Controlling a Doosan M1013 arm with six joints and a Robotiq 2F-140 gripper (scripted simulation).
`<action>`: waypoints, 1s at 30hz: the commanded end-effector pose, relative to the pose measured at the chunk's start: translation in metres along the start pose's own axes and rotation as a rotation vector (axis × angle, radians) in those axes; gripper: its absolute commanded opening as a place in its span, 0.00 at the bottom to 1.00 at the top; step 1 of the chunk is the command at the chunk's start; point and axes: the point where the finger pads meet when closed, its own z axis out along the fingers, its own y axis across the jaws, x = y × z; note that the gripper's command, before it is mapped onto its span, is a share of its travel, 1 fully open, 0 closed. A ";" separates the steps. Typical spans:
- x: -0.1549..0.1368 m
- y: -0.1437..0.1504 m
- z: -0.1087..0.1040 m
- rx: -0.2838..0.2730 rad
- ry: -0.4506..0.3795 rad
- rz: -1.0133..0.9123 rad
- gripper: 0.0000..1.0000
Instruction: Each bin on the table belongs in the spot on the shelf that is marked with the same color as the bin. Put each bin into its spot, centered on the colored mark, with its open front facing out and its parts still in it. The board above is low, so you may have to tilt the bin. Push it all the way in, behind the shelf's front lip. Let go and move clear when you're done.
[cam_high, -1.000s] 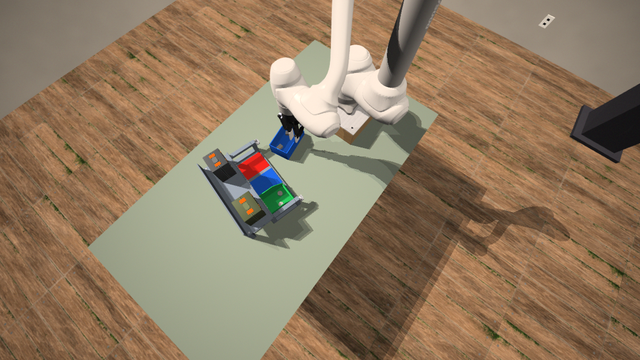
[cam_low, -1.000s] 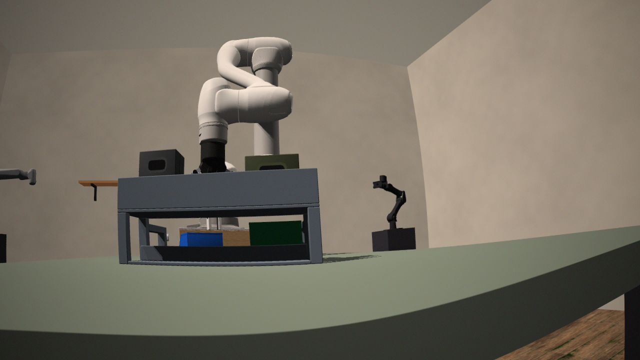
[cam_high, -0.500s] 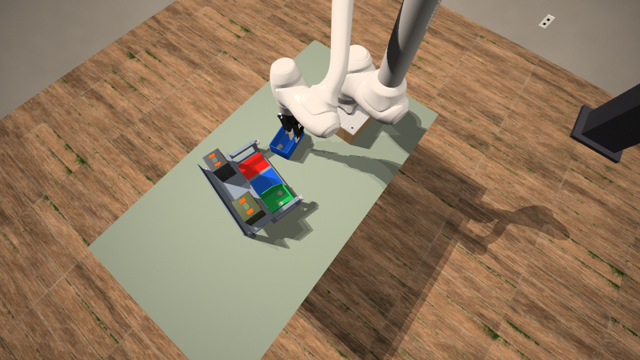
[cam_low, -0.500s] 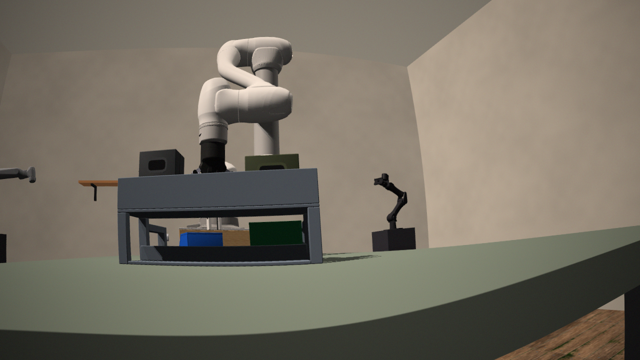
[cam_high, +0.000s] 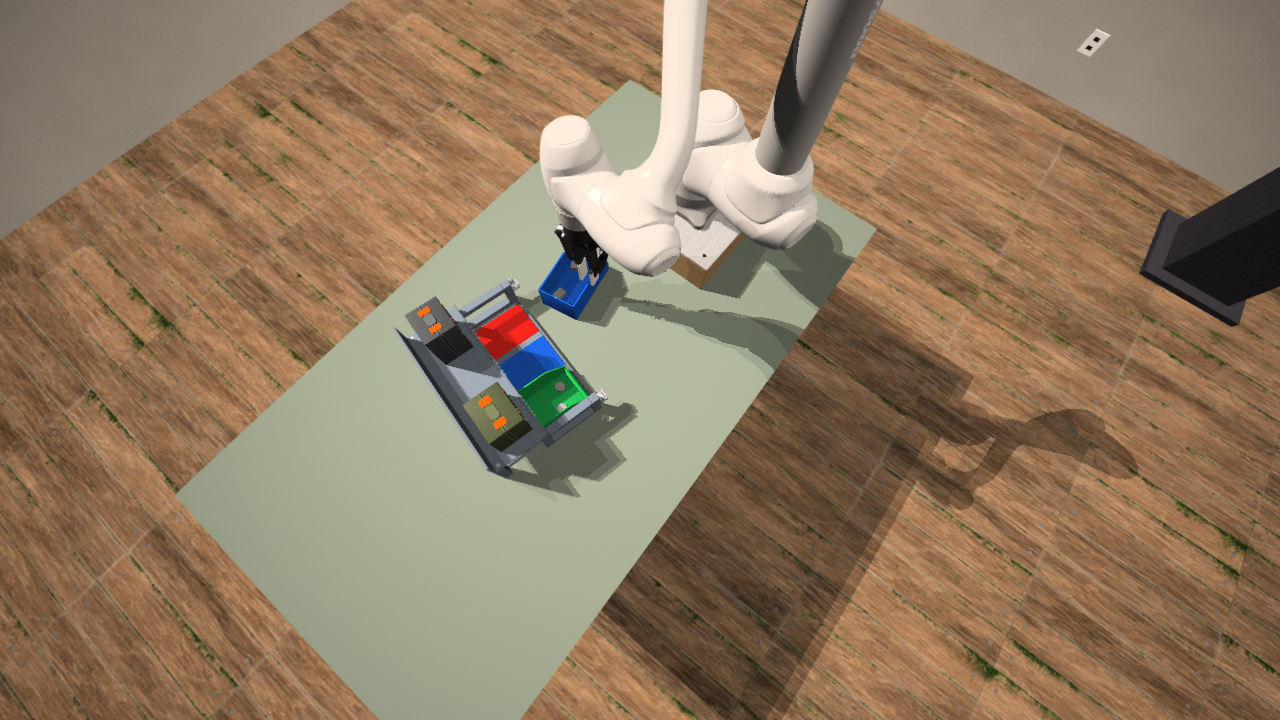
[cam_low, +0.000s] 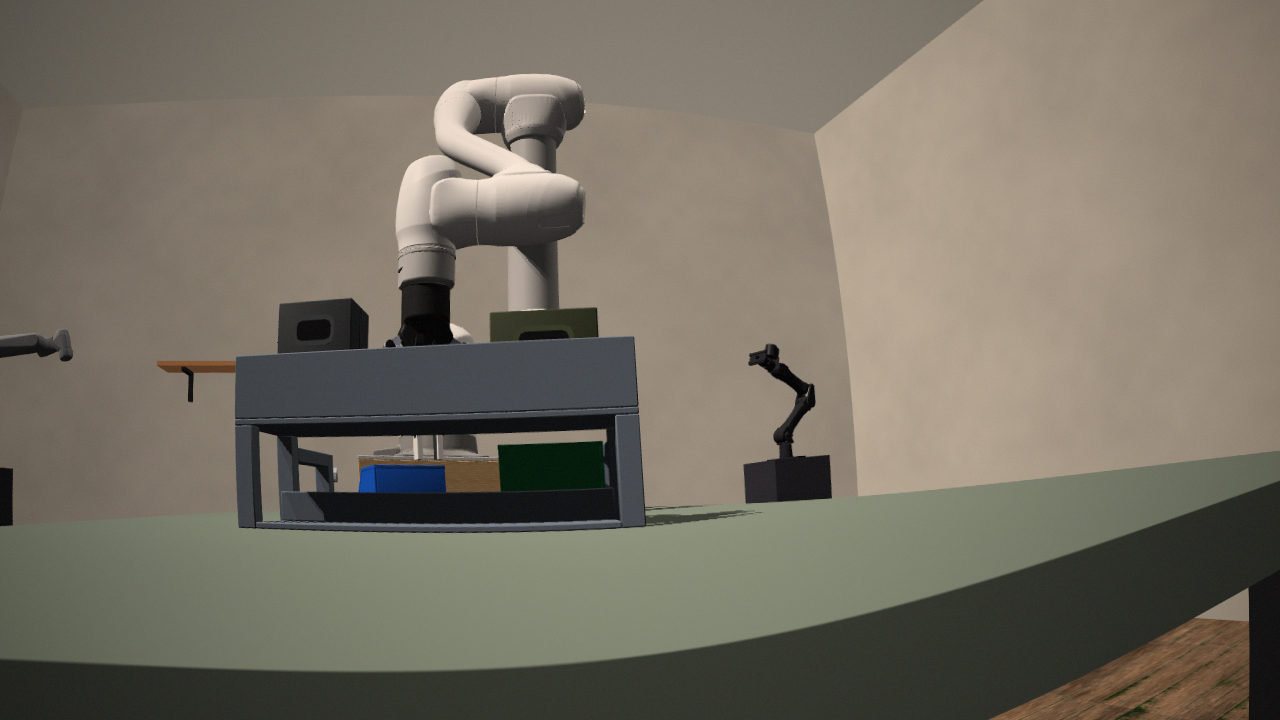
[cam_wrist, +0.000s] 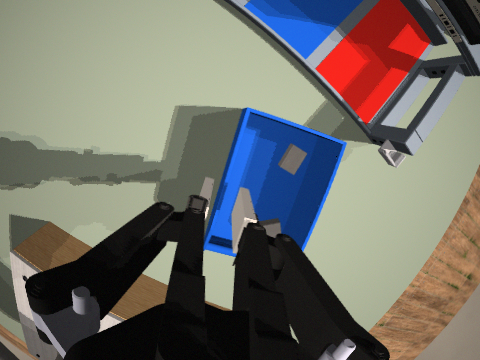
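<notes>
Blue bin awaits a grip

The open-topped blue plastic bin (cam_high: 560, 301) (cam_low: 407, 480) (cam_wrist: 270, 195) sits on the green counter (cam_high: 358, 555) (cam_low: 716, 582) (cam_wrist: 110, 65) — below the black hand (cam_high: 588, 274) (cam_low: 426, 446) (cam_wrist: 223, 197), released, its parted fingers straddling one long wall — near one end.

Open passage: the shelf's front, over the red mark (cam_high: 507, 331) (cam_wrist: 380, 50) and blue mark (cam_high: 537, 361) (cam_wrist: 305, 22). Obstacles: the green bin (cam_high: 554, 399) (cam_low: 551, 467) beside the blue mark; the upper board (cam_high: 473, 379) (cam_low: 436, 380) behind, bearing a dark box (cam_high: 438, 329) (cam_low: 322, 325) and olive box (cam_high: 497, 416) (cam_low: 544, 322). The jaws stand apart, straddling a blue bin (cam_high: 573, 288) (cam_low: 401, 479) (cam_wrist: 280, 185) wall.
</notes>
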 end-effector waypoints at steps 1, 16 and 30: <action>-0.004 -0.001 0.003 0.001 -0.005 0.004 0.24; -0.004 -0.001 0.009 0.001 -0.005 0.004 0.24; -0.004 -0.001 0.023 0.001 -0.005 0.003 0.24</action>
